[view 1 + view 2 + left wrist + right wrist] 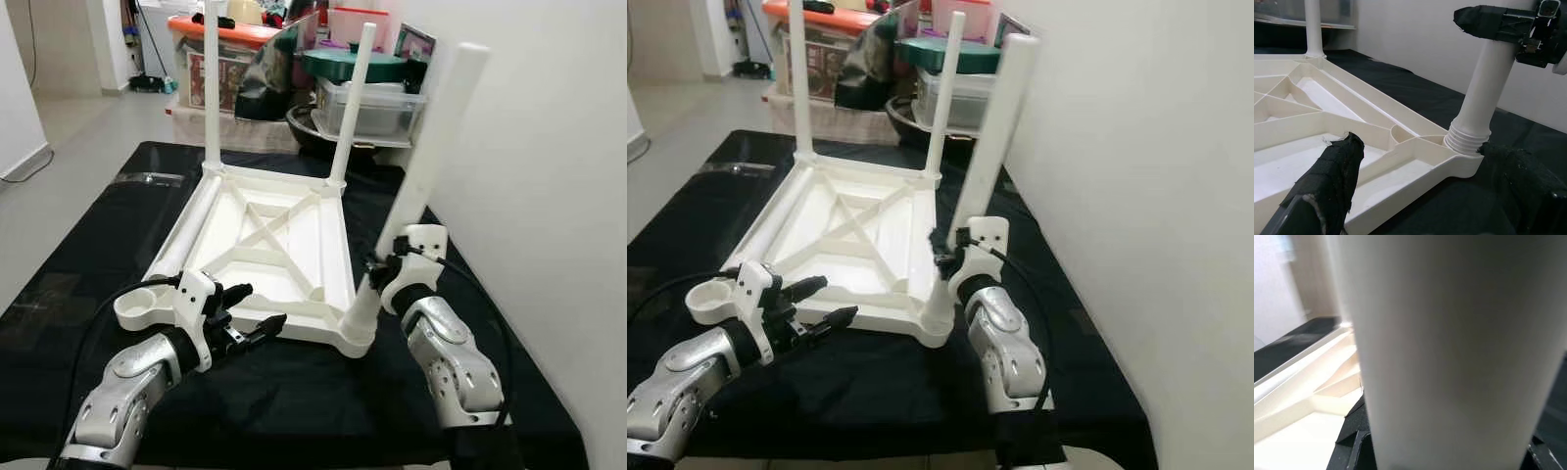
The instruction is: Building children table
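Observation:
A white children's table top (336,245) lies upside down on the black-covered table (294,401). Two white legs stand upright in its far corners (212,88) (351,108). A third leg (431,147) leans in the near right corner socket, its threaded foot (1466,139) sitting in it. My right gripper (377,271) is shut on this leg low down; its taped fingers (1484,22) wrap around it. A fourth leg (191,230) lies along the top's left edge. The near left socket (137,305) holds nothing. My left gripper (263,305) is open at the top's near edge.
Storage boxes and bins (235,59) are stacked behind the table's far edge. A white wall (549,147) runs close along the right side. Tiled floor (69,137) lies to the left. Black cloth stretches between the table top and the near edge.

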`<state>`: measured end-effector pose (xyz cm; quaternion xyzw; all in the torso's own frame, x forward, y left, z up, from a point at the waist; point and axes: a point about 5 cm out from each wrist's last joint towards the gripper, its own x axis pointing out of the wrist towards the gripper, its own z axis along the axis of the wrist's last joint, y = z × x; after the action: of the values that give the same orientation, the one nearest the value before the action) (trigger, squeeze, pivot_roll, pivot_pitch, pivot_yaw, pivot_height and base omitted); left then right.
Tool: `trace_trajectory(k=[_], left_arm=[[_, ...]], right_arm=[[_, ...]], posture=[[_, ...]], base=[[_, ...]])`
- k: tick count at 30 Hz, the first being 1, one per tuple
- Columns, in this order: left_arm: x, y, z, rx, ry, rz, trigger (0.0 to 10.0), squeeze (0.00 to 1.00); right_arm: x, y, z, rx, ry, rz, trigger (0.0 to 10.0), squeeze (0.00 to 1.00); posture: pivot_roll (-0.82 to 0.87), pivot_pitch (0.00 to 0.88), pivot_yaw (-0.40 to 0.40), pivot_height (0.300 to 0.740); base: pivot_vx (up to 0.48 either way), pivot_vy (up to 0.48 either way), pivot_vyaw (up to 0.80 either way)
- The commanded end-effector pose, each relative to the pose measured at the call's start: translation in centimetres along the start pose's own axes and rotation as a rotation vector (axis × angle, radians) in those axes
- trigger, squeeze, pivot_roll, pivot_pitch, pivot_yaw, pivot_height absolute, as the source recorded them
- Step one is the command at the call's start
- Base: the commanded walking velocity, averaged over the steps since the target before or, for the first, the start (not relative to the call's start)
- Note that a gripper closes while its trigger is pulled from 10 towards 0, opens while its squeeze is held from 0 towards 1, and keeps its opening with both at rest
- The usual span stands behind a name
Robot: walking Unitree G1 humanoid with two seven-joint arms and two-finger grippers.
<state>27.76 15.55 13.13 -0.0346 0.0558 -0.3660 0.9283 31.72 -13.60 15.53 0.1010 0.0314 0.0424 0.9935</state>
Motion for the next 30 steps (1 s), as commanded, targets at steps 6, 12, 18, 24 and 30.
trace_trajectory(k=[6,12,18,24,30], left_arm=[[0.4,0.1,0.0,-0.002,-0.002,-0.005,10.0,0.0],[0.4,0.1,0.1,-0.001,-0.002,0.002,10.0,0.0],[0.3,0.2,0.1,0.001,-0.002,0.006,10.0,0.0],[0.4,0.3,0.1,0.005,0.0,0.007,10.0,0.0],[0.6,0.3,0.0,0.009,0.006,0.0,10.0,0.0]], right_arm=[[-1.9,-4.7,-5.4,0.071,0.294,-0.334,0.0,0.0],[-2.3,-4.6,-4.7,0.027,0.273,-0.409,0.0,0.0],[-2.5,-3.8,-4.3,-0.005,0.267,-0.389,10.0,0.0],[-2.6,-2.1,-3.1,-0.024,0.225,-0.298,10.0,0.0],[-2.7,-1.6,0.0,0.008,0.108,-0.245,10.0,1.0]], posture=[[0.09,0.0,-0.11,0.74],[0.09,0.0,-0.108,0.74],[0.08,0.0,-0.102,0.74],[0.08,0.0,-0.095,0.74],[0.07,0.0,-0.091,0.74]], base=[[0.0,0.0,0.0],[0.0,0.0,0.0],[0.0,0.0,0.0],[0.0,0.0,0.0],[0.0,0.0,0.0]])
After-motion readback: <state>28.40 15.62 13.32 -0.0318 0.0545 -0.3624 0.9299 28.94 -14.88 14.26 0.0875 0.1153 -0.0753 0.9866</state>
